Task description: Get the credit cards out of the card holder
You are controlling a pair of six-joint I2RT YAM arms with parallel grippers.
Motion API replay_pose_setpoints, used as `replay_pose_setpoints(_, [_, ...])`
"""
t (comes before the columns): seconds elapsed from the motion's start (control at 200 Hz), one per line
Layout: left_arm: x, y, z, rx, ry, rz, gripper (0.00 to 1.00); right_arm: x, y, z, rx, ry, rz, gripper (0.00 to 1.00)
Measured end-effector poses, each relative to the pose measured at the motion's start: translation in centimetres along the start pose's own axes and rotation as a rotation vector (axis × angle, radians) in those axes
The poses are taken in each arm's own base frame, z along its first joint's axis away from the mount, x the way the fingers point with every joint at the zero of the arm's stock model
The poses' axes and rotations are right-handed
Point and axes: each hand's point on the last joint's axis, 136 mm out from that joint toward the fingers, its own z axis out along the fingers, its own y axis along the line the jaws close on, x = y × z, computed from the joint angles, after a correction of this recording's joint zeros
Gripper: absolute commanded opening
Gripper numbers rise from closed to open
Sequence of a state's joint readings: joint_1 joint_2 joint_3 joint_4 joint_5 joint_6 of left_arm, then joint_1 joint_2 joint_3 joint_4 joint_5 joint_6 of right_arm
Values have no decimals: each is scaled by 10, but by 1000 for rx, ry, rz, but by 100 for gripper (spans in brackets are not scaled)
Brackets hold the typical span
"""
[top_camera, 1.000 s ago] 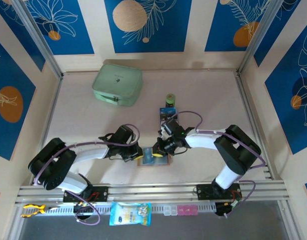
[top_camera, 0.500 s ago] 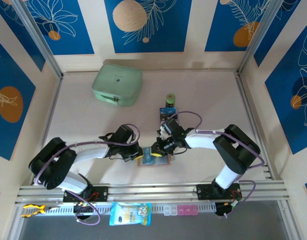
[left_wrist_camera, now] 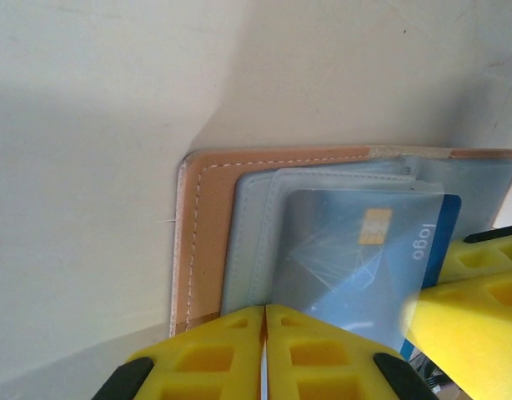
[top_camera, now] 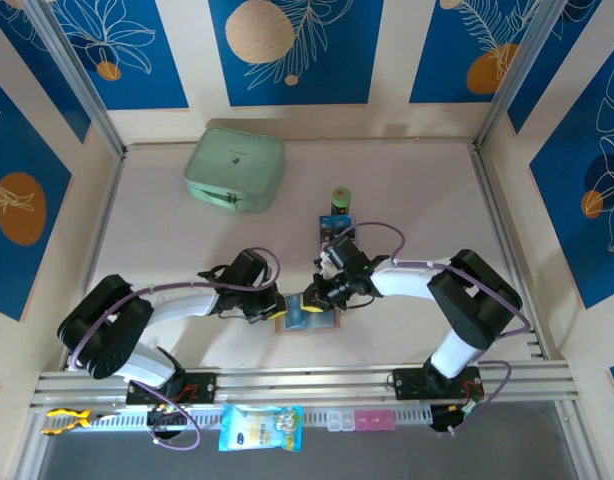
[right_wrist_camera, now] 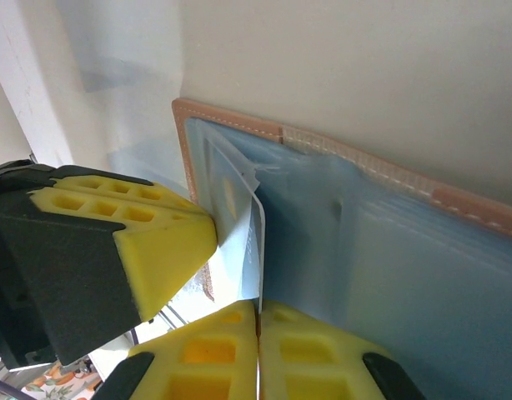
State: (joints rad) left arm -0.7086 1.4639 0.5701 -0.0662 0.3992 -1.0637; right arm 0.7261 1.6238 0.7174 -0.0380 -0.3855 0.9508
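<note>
On card holder (left_wrist_camera: 208, 242) | left hand (left_wrist_camera: 264, 350) closed, pressing | right hand (right_wrist_camera: 258, 350) pinching credit card (left_wrist_camera: 348, 267)

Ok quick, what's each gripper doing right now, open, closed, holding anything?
Left gripper: closed, tips at the card holder's edge; whether it pinches it cannot be told.
Right gripper: closed on a credit card's edge.

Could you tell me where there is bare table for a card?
Free: right of the green-and-black cylinder to the side wall; between mint-green case and left arm. Crowded: card holder, left claw on it, right claw pinching a credit card.
</note>
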Motion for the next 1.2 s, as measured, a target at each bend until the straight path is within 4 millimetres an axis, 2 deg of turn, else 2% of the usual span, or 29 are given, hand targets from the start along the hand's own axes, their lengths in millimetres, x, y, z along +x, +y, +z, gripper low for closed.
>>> replay_pose_setpoints(0.745, [0,1,0,-15,4,16,9,-1,-12,-11,12,-16,11,8])
replay_pose_setpoints(1.2, [0,2,-1,-25,6,13,9,0,-14,-31,10,-50,-5,8])
